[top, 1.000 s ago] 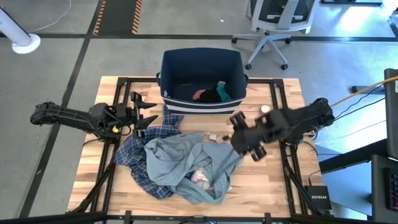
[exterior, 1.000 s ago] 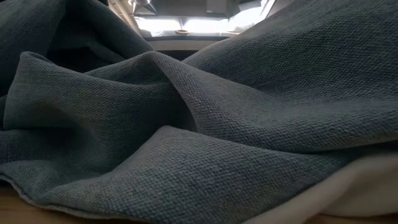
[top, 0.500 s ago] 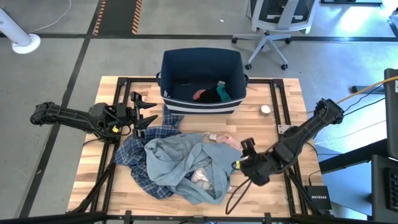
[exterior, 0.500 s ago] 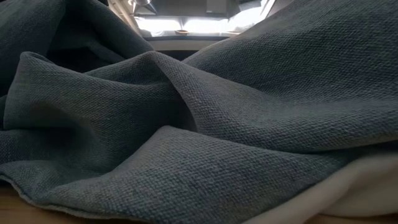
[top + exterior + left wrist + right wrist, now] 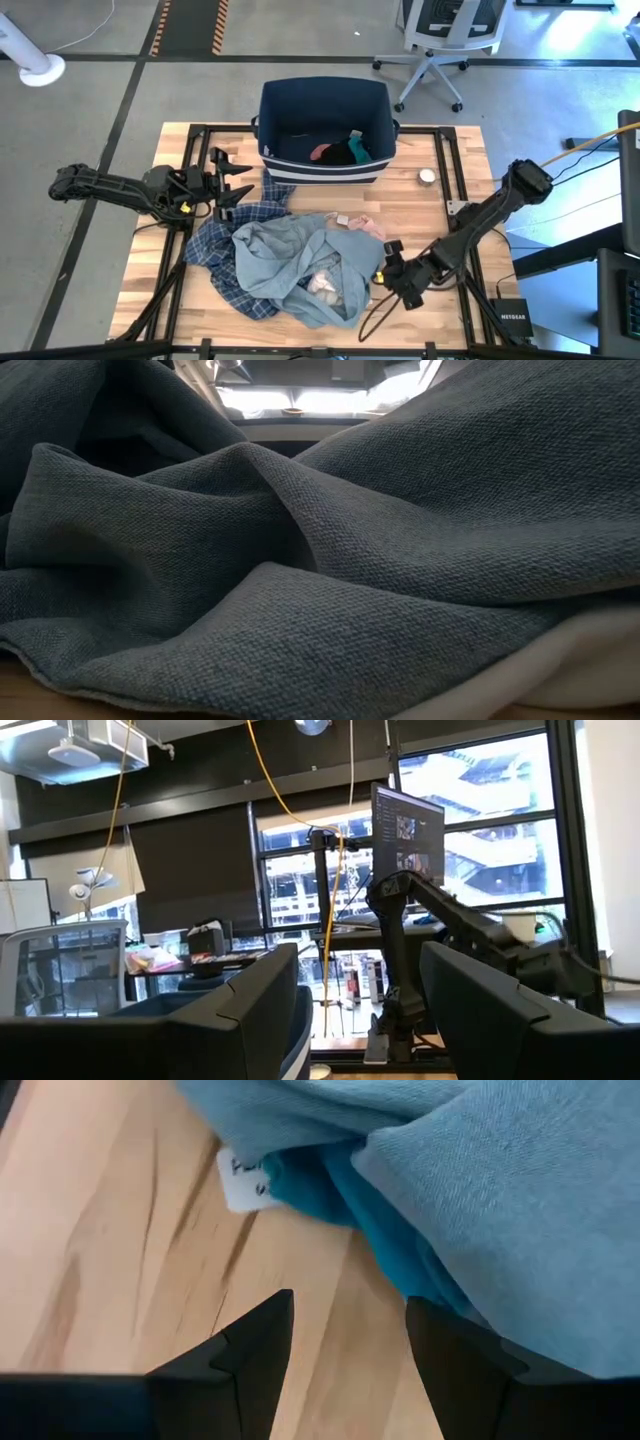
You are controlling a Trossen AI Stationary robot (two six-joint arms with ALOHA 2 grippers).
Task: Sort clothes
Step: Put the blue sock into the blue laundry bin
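Nearest the lower edge of the high view, the large grey-blue garment point(image 5: 300, 262) lies heaped in the lower middle of the worktop point(image 5: 430, 215), a pale piece point(image 5: 322, 284) tucked in its folds. The right end effector point(image 5: 385, 272) sits low at the heap's right edge, its fingers spread with nothing between them; the right wrist view shows bare wood between the two fingers and the garment's blue hem point(image 5: 480, 1200) with a white label point(image 5: 245, 1180) just beyond. I judge this a reach toward the next piece, with no grasp made yet.

Under the heap's left side spreads the blue-and-white plaid shirt point(image 5: 215, 250), and a small pink piece point(image 5: 368, 226) rests at the heap's upper right. At the left middle the left end effector point(image 5: 232, 184) waits above the worktop, fingers wide and empty.

Farthest, at upper centre, the navy bin point(image 5: 322, 100) already holds a pink piece point(image 5: 322, 152) and a black piece point(image 5: 352, 150). So a small share looks sorted; the big garment, the plaid shirt and the loose pink piece remain. The low view shows mostly grey cloth point(image 5: 300, 590) close up.
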